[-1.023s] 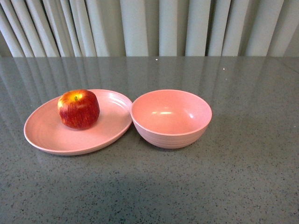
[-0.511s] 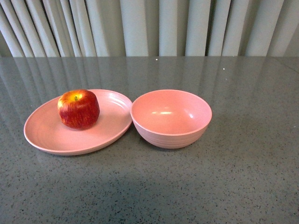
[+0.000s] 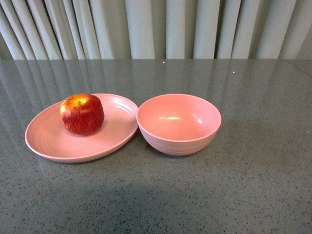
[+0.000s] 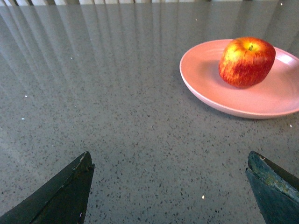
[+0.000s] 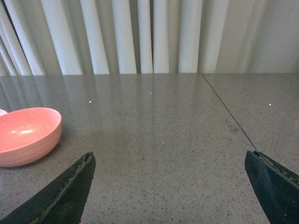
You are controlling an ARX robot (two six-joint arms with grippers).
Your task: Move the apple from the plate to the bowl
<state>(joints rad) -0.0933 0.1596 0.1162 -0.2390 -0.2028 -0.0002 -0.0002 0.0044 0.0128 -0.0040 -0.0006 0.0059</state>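
The red apple (image 3: 82, 114) with a yellow patch at its stem sits upright on the shallow pink plate (image 3: 53, 141), near its middle. The deep pink bowl (image 3: 178, 123) stands empty, touching the plate's right rim. Neither arm shows in the front view. My left gripper (image 4: 170, 161) is open and empty over bare table, short of the plate (image 4: 205, 91) and the apple (image 4: 246, 61). My right gripper (image 5: 170, 158) is open and empty over bare table, with the bowl (image 5: 25, 135) off to one side.
The grey speckled table (image 3: 243, 185) runs back to pale pleated curtains (image 3: 156, 29). A thin seam (image 5: 226, 109) crosses the tabletop in the right wrist view.
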